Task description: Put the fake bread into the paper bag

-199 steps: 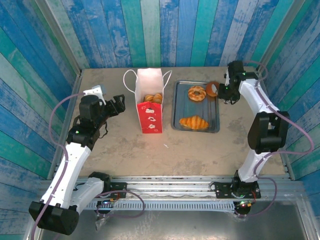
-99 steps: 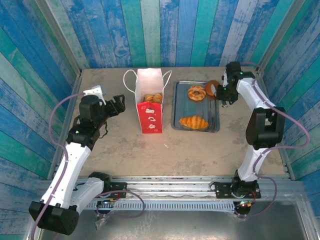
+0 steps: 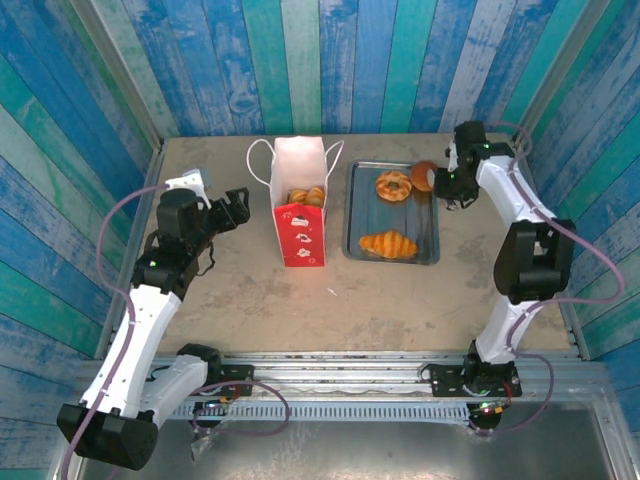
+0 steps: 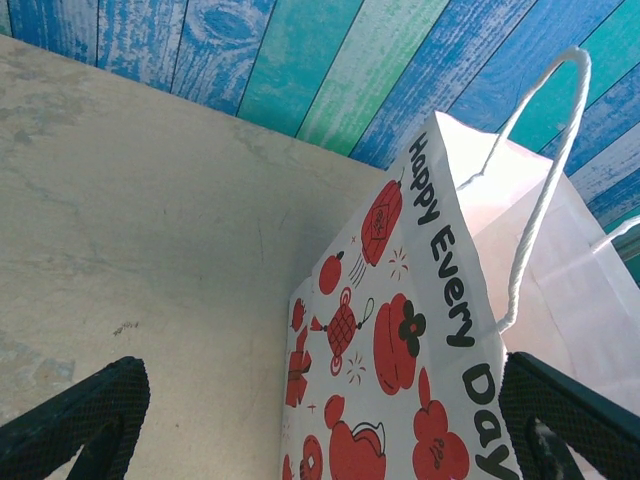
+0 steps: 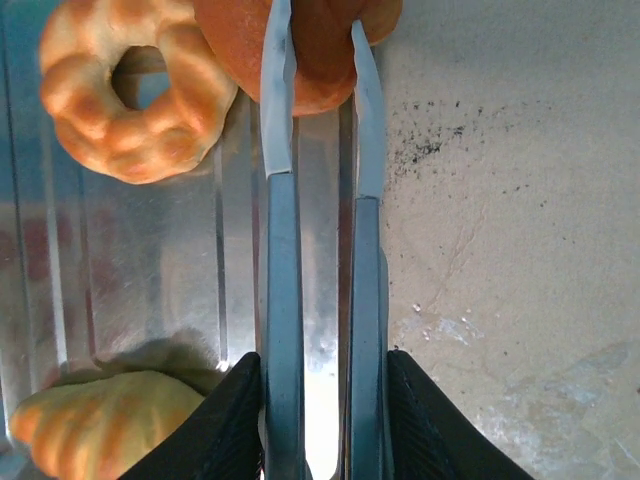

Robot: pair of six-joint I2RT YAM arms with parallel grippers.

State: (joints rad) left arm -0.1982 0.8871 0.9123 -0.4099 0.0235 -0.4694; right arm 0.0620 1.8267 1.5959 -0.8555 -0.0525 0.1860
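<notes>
1. Blue-and-teal planks wall a tan surface; the grey tray sits just right of the paper bag.
2. My right gripper is clamped on the metal tongs, whose tips pinch the round bun at the tray's far right corner.
3. From there the bag's open mouth lies to my left, across the tray, past the ring-shaped piece.
4. My left gripper hangs open and empty beside the bag.
</notes>
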